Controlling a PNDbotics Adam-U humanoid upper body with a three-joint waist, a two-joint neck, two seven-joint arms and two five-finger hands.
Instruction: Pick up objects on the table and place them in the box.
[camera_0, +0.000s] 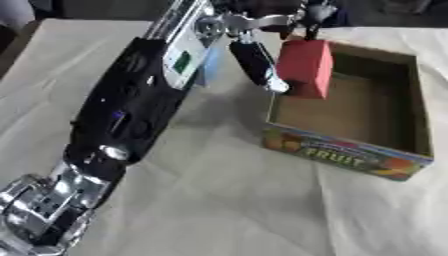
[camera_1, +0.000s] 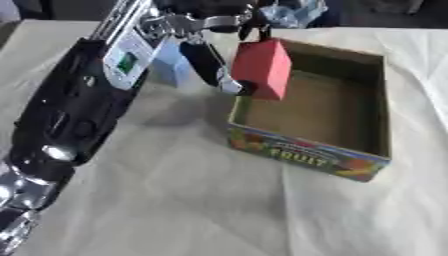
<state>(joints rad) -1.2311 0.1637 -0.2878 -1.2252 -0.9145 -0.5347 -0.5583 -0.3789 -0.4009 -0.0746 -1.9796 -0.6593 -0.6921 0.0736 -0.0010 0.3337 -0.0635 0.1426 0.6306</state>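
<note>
White cloth, creased and a little rumpled, covers the table (camera_0: 227, 210) from edge to edge, and beyond its far edge the room goes dark.

On the right half of the frame sits an open cardboard box (camera_0: 398, 107), set askew, its brown inside bare as far as I can see. Its near wall carries a bright printed band with fruit pictures and the word FRUIT.

From the lower left corner the robot's left arm (camera_0: 131, 110) runs up diagonally across the cloth, silver at the bottom, then a long black section, then a pale panel with a small green patch near the wrist. Its left hand (camera_0: 254, 55) shows at the top centre, right at the box's upper left corner. The dark fingers (camera_0: 249, 60) point downward and curl against a red block (camera_0: 306, 67), which they have hold of from its left side and top. The block hangs upright in the air over the box's left wall, partly above the opening, its lower end below the level of the rim as seen from here. I cannot tell whether it touches the cardboard.

Behind the wrist, a pale blue object (camera_1: 171, 67) rests on the cloth, just left of the box and mostly hidden by the arm.
</note>
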